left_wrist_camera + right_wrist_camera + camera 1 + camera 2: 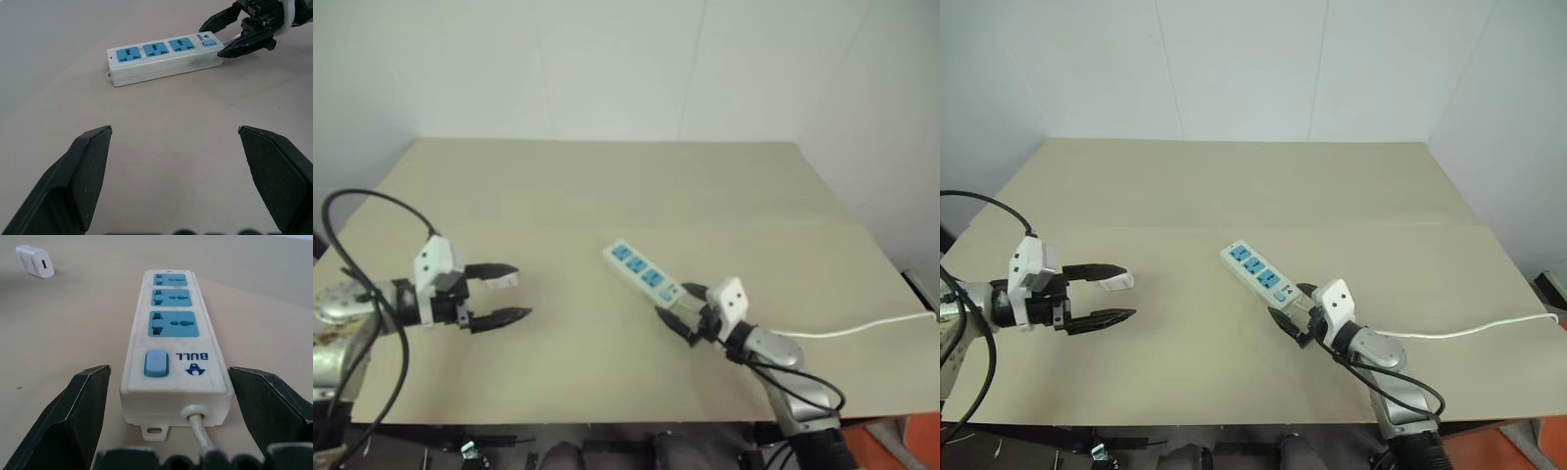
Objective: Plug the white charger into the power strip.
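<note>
Our right wrist view shows a "BULL" mark by the strip's (pixel 174 340) switch; both right gripper (pixel 1291 313) fingers are spread around that end, not gripping. The white boxy charger (pixel 1117 283) lies beside the released left gripper (pixel 1112 292).

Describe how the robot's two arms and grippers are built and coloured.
Both arms are silver metal with black cables looped alongside. The left gripper and right gripper each have a white boxy block over a black body, ending in two black, tapered fingers.
</note>
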`<state>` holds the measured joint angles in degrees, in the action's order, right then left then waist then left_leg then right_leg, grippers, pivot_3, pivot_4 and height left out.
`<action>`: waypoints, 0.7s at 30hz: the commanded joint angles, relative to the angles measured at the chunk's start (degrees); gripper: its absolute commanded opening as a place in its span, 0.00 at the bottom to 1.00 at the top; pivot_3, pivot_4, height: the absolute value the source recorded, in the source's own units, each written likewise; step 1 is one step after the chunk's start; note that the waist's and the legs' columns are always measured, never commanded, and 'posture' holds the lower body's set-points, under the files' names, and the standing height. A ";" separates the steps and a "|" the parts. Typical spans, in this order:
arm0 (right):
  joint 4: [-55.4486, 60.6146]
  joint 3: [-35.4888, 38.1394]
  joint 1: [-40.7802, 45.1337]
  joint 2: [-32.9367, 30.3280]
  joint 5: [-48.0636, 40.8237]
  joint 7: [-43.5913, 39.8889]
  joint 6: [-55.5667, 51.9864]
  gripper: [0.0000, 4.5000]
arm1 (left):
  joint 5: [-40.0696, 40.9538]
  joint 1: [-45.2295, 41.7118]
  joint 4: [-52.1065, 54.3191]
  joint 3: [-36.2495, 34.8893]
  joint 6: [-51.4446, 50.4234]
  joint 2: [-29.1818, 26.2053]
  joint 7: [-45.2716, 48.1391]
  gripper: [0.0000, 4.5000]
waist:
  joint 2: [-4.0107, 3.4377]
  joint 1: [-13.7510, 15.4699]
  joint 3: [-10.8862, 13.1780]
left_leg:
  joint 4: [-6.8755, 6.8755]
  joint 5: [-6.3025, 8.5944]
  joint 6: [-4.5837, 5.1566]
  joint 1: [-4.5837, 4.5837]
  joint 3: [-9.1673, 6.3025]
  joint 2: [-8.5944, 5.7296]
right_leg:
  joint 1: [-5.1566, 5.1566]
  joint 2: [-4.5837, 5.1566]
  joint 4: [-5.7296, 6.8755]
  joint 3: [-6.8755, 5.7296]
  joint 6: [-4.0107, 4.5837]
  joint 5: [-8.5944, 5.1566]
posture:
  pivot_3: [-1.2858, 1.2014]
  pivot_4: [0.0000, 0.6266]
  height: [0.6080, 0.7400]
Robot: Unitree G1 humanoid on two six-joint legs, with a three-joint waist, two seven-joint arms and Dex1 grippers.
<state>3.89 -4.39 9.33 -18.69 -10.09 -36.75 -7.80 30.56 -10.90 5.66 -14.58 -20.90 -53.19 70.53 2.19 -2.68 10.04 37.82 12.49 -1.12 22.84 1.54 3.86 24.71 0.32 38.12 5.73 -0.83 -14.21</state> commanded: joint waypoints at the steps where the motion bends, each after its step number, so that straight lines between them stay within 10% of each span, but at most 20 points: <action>1: -0.38 -1.42 0.39 0.71 1.35 0.66 2.76 0.99 | 0.08 0.14 1.29 -1.20 1.71 0.26 -0.45 1.00 | 0.00 -0.04 0.00 | 0.00 0.00 0.00 0.00 0.00 0.00 | 0.00 0.00 0.00 0.00 0.00 0.00 | 0.52 0.24 1.00; 15: -10.74 -0.51 3.26 5.03 1.46 3.42 6.99 0.99 | 0.33 -0.34 1.54 -1.00 1.88 0.82 -1.29 1.00 | 0.18 -0.81 -0.11 | 0.00 0.00 0.00 -0.24 -0.01 0.01 | -0.24 0.00 0.01 0.00 0.00 0.00 | 0.52 0.24 1.00; 21: -11.09 -0.66 2.33 4.03 0.79 1.38 8.65 0.76 | 0.23 -0.27 1.55 -1.21 2.05 0.68 -1.31 1.00 | 0.18 -0.89 -0.11 | 0.00 0.00 0.00 -0.28 -0.03 0.00 | -0.30 0.01 -0.01 -0.01 0.00 0.00 | 0.52 0.24 1.00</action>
<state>-6.54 -5.50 12.32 -13.94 -9.33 -34.82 -0.23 30.46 -10.75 5.89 -14.58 -19.87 -52.09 69.28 2.37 -3.57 9.93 37.82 12.49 -1.12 22.56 1.50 3.86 24.40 0.33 38.10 5.71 -0.83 -14.21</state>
